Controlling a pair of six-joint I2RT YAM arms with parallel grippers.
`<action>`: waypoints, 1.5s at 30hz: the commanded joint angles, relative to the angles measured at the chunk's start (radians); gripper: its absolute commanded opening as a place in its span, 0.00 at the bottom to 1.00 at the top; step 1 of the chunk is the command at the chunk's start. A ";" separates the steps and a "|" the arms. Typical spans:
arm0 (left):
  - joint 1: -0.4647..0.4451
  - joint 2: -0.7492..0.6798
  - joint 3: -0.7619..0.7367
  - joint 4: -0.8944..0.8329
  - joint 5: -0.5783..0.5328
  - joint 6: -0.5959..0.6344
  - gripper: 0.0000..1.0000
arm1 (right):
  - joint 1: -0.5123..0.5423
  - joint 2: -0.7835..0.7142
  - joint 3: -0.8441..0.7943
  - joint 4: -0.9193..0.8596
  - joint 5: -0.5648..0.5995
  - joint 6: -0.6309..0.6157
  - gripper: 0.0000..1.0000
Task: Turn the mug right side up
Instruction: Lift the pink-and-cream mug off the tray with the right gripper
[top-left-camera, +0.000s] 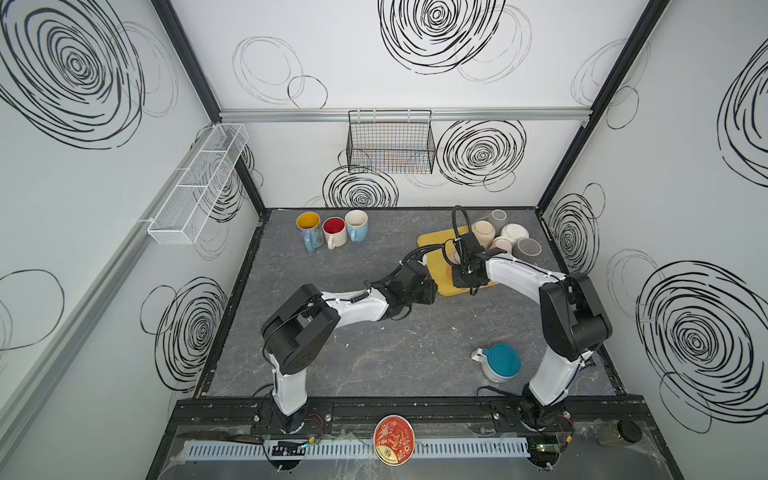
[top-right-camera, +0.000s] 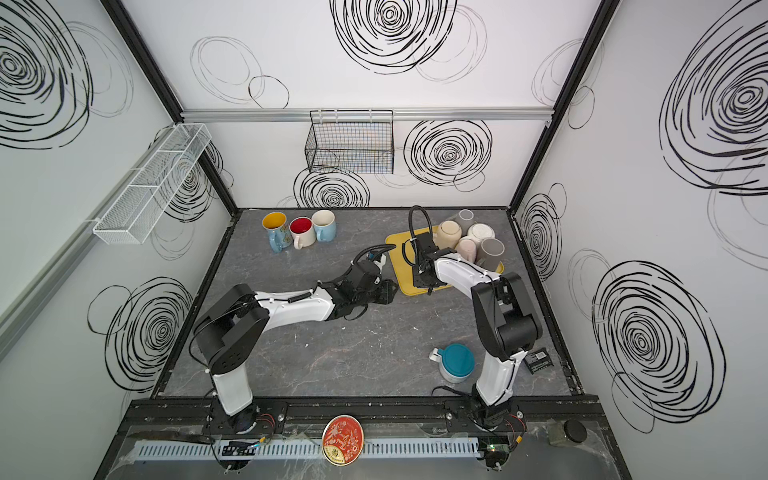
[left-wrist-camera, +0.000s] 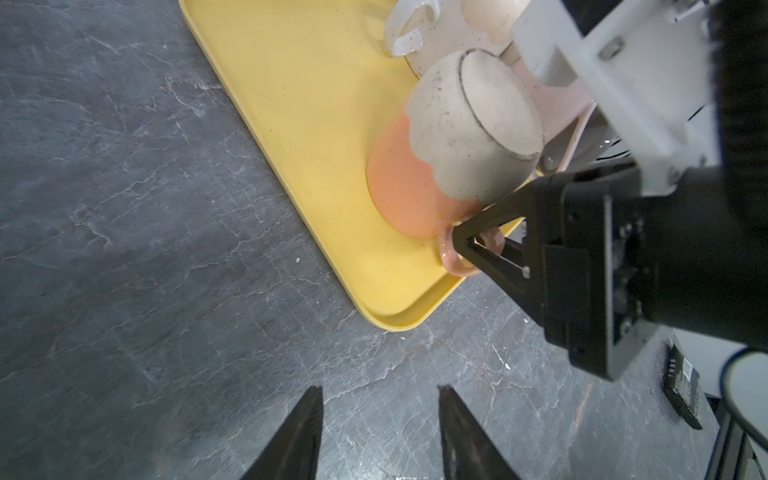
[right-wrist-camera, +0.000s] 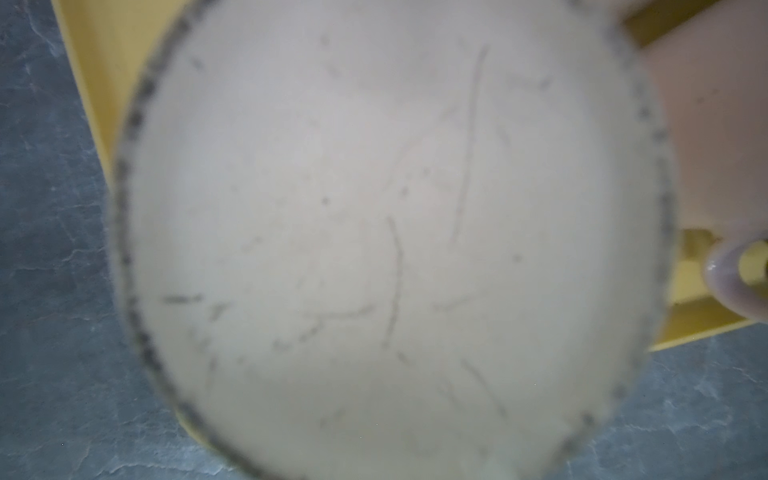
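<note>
Upside-down orange mug (left-wrist-camera: 415, 195) on yellow tray (left-wrist-camera: 291, 104), near tray corner; right gripper (left-wrist-camera: 458, 239) at mug handle, clamp unclear; left gripper (left-wrist-camera: 379, 392) apart, beside tray.

I'm looking down into a white-walled booth. Black scribbled swirls are covering the back wall (top-left-camera: 353, 75), the left wall (top-left-camera: 83, 187) and the right wall (top-left-camera: 685, 187). Black corner posts (top-left-camera: 187, 62) are framing the panels, and an aluminium rail (top-left-camera: 291, 114) is running across the back. A black wire basket (top-left-camera: 390, 145) is hanging from that rail; a white mesh basket (top-left-camera: 199, 183) is hanging on the left wall. The grey marbled tabletop (top-left-camera: 374, 365) is showing pale scuffs. Light is falling evenly, casting soft shadows. Along the near edge a slotted cable duct (top-left-camera: 249, 451) is lying, with a red round tin (top-left-camera: 393, 439) sitting on it.
</note>
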 joint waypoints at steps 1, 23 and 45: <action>0.005 0.009 0.028 0.035 -0.001 -0.006 0.48 | -0.009 -0.040 0.008 0.017 -0.011 0.000 0.03; 0.060 -0.138 -0.142 0.230 -0.028 0.043 0.55 | -0.057 -0.237 -0.149 0.432 -0.372 0.161 0.00; 0.253 -0.085 -0.438 1.075 0.290 -0.458 0.57 | -0.083 -0.355 -0.315 0.943 -0.725 0.327 0.00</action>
